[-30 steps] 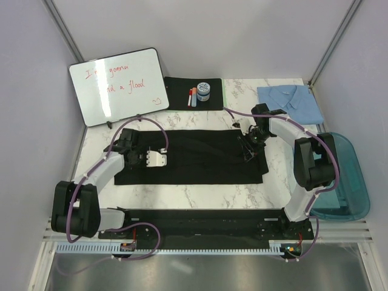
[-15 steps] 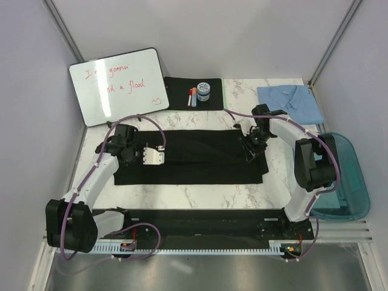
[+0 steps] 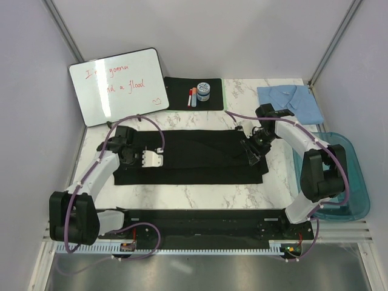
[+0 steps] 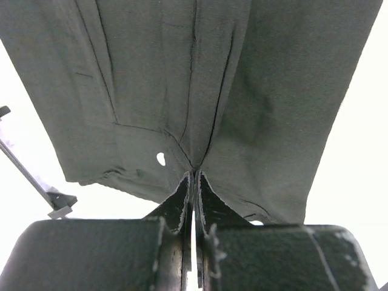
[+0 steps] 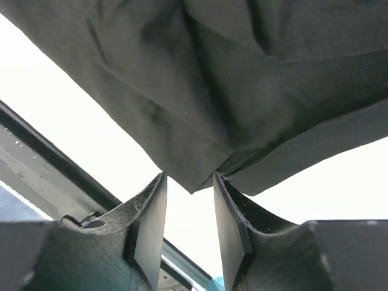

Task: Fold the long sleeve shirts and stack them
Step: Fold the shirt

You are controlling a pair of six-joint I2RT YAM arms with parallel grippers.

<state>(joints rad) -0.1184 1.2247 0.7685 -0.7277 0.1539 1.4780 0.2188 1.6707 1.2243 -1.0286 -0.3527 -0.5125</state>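
Observation:
The large black shirt (image 3: 200,159) lies folded into a long strip across the middle of the table. My left gripper (image 3: 160,158) is at its left part, shut on a pinched ridge of the black fabric (image 4: 254,91), with the fingertips (image 4: 185,193) pressed together. My right gripper (image 3: 251,154) hovers over the strip's right end. It is open, and a corner of the black shirt (image 5: 212,79) hangs just at the gap between its fingers (image 5: 151,212). The light blue shirt (image 3: 290,100) lies folded at the back right.
A whiteboard (image 3: 118,85) leans at the back left. Beside it a black green-edged mat (image 3: 176,94) carries markers and a small jar (image 3: 203,91). A teal bin (image 3: 342,182) stands at the table's right edge.
My left gripper has closed on the black shirt and moved only a little. My right gripper has opened wider and the fabric corner has come free of its fingers.

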